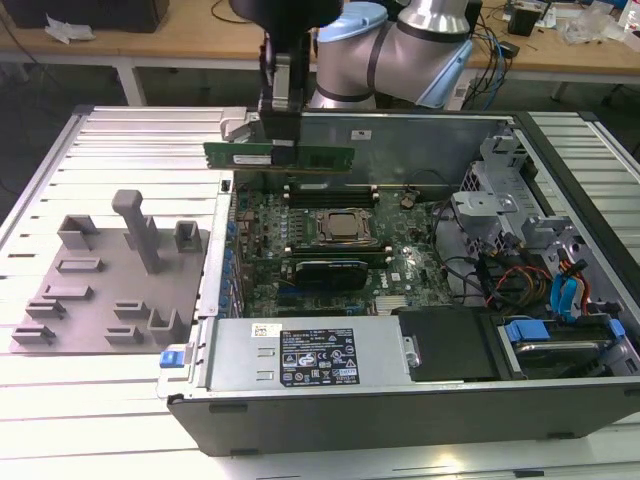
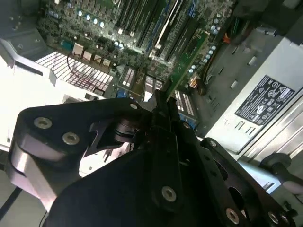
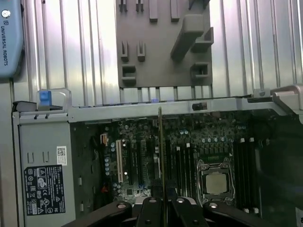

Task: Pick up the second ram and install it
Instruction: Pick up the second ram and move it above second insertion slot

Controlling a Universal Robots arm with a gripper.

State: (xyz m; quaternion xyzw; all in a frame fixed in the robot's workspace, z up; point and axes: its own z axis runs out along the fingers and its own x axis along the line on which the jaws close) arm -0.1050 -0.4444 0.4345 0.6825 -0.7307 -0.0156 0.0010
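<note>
Your gripper (image 1: 284,138) has its jaws clamped on the 2nd ram (image 1: 325,158), held level above the motherboard (image 1: 400,270) in the open case. 1 black printed label (image 1: 322,362) faces up on the power supply (image 1: 235,352).

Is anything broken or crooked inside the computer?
Nothing stands out. The gripper holds the second ram roughly level above the motherboard, and I see no loose or damaged parts there.

Arm (image 1: 400,45) bent overhead, wrist pointing straight down; gripper (image 1: 282,138) pinched onto the second ram (image 1: 322,158) at its upper edge.
</note>
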